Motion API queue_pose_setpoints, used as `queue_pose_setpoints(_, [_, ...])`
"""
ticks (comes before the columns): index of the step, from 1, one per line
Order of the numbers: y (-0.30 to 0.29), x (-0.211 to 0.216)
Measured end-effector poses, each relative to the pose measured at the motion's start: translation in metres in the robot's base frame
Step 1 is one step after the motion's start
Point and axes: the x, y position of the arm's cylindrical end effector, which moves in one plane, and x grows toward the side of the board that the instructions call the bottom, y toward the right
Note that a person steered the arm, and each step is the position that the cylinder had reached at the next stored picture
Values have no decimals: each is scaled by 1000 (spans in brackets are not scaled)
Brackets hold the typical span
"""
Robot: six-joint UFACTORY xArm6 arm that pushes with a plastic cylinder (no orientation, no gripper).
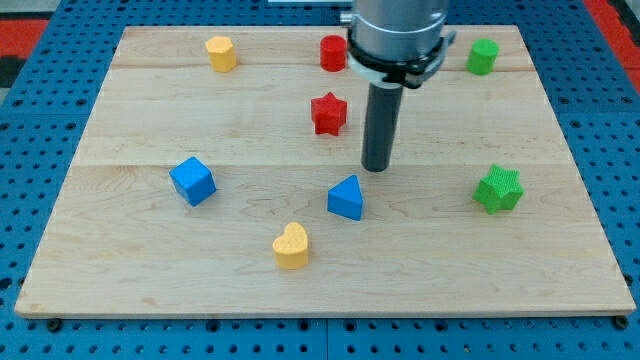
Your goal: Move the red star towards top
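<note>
A pale wooden tabletop (140,270) fills most of the view, lying on a blue perforated surface (20,200) that shows around its edges. From the view's top centre the arm's grey metal housing (398,30) comes down and narrows into a straight dark rod, and the tip (376,167) stands on the wood near the middle. This arm carries no fingers, only the rod, so there is nothing spread or pinching. The green star (498,188) lies at the view's right, well apart from the tip. The blue cube (192,180) sits at the left. The blue triangular block (346,198) lies just below and slightly left of the tip, close but apart. The yellow heart (291,246) is lowest, near the bottom centre. The red star (328,113) rests up and to the left of the tip, near it but not touching. Along the top edge stand a yellow block (221,53) at the left, a red cylinder-like block (333,53) directly above the red star, and a green block (482,56) at the right.
</note>
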Motion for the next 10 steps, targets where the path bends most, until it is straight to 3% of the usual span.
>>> queue_pose_setpoints(1, [0, 0])
queue_pose_setpoints(3, [-88, 3])
queue_pose_setpoints(4, [-87, -48])
queue_pose_setpoints(6, [-22, -96])
queue_pose_setpoints(10, [7, -71])
